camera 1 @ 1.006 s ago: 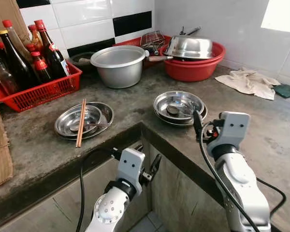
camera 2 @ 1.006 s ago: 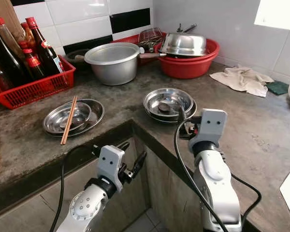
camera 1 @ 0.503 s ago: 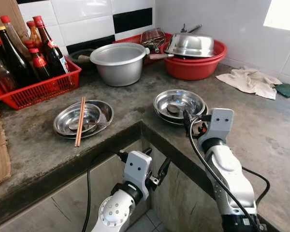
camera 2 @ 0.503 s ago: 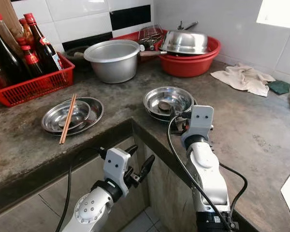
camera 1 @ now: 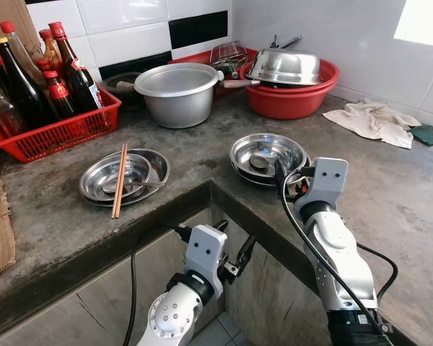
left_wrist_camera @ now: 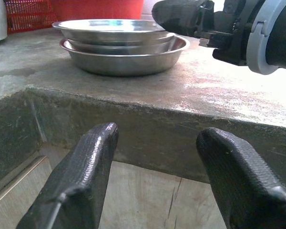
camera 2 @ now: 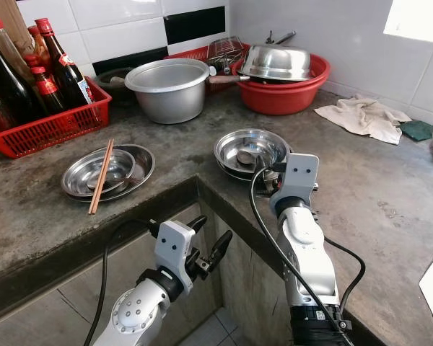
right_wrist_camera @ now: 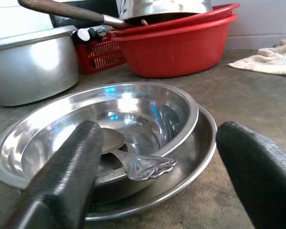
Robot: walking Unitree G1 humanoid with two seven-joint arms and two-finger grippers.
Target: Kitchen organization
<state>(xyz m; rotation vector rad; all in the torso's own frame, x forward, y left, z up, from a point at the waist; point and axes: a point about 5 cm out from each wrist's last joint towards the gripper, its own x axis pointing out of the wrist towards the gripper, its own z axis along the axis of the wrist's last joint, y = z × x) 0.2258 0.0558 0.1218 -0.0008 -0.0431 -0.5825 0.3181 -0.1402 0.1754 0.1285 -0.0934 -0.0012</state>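
A tiled kitchen corner surrounds us, with a grey concrete bench (camera 1: 166, 155) that bends around an inner corner just ahead. Along the back wall, things look parked for washing or storage: a red basket (camera 1: 54, 137) keeps the sauce bottles (camera 1: 29, 79) upright, a big metal pot (camera 1: 179, 94) sits beside it, and a red basin (camera 1: 292, 97) holds an upturned steel bowl (camera 1: 285, 66). A rag (camera 1: 372, 121) lies crumpled further along to our right.

Nearer us sit 2 stacks of steel dishes. The left stack (camera 1: 123, 179) carries a pair of chopsticks (camera 1: 120, 180) laid across it. The right stack (camera 1: 265, 155) holds a spoon (right_wrist_camera: 133, 160) in its top bowl, handle pointing toward our right pincer (right_wrist_camera: 157, 181). We judge this right stack to be the thing in hand.

Our right pincer hovers low over the bench, just beside the stack's near rim, fingers (right_wrist_camera: 62, 176) spread wide on either side of it and not yet touching. The stack lies directly ahead of the pincer, a short reach forward.

Our left pincer (camera 1: 231, 254) hangs below the bench edge, in front of the cabinet face, fingers (left_wrist_camera: 81, 176) spread and holding nothing.
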